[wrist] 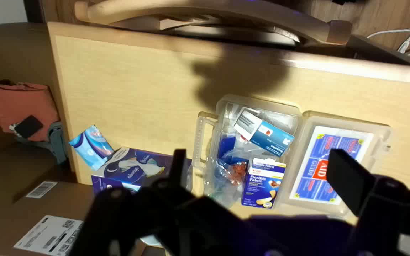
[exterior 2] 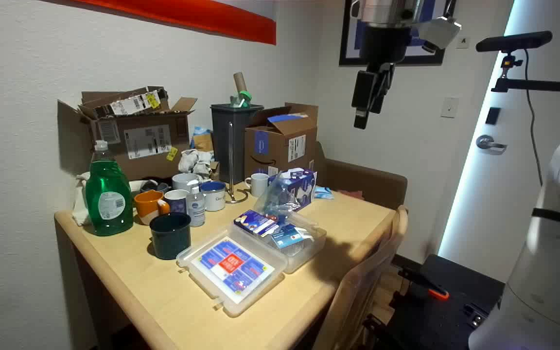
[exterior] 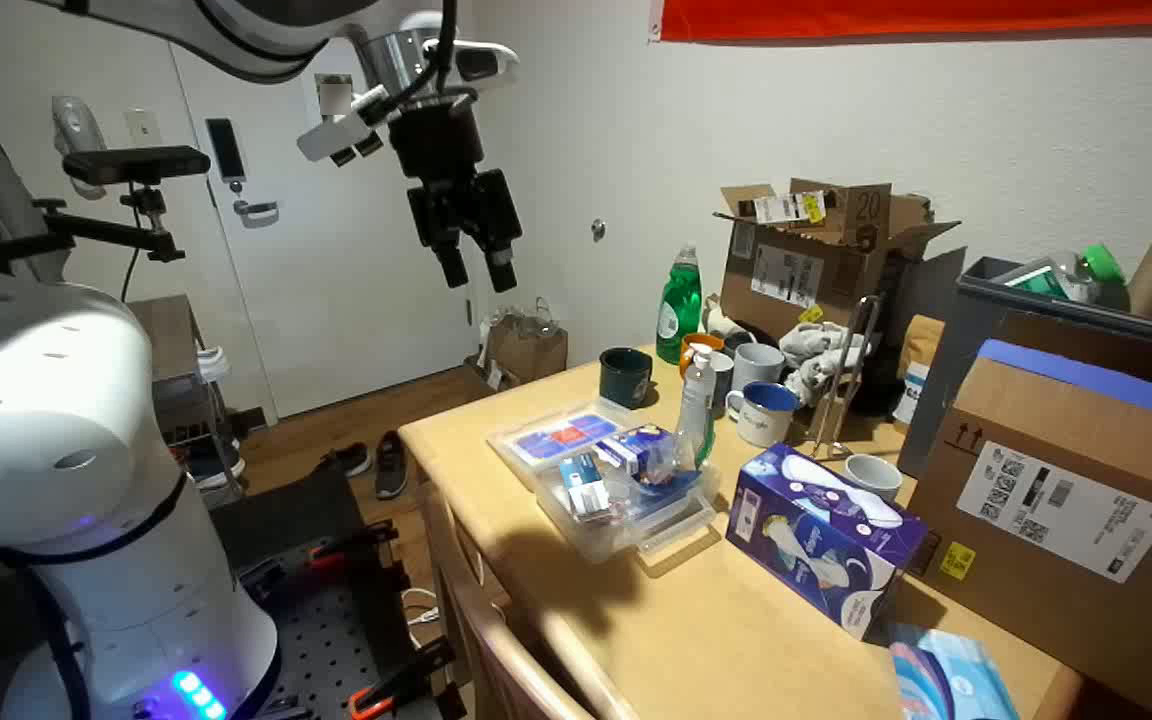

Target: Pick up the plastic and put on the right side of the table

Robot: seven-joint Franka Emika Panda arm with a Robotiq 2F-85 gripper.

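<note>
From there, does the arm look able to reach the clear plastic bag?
Probably yes: the jaws are open and nothing visible covers the clear plastic bag, though the Flexible Fabric box sits beside it.

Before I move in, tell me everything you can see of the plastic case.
The case looks like cloudy plastic and lies open on the table, its lid folded flat beside the tray. The lid shows a blue, red and white sheet reading "AID" and "GUIDE". A handle juts from the tray's end opposite the lid. In or over the tray lie a white-and-teal box, a blue bandage box and a crumpled clear bag. The gripper hangs clear of it.
</note>
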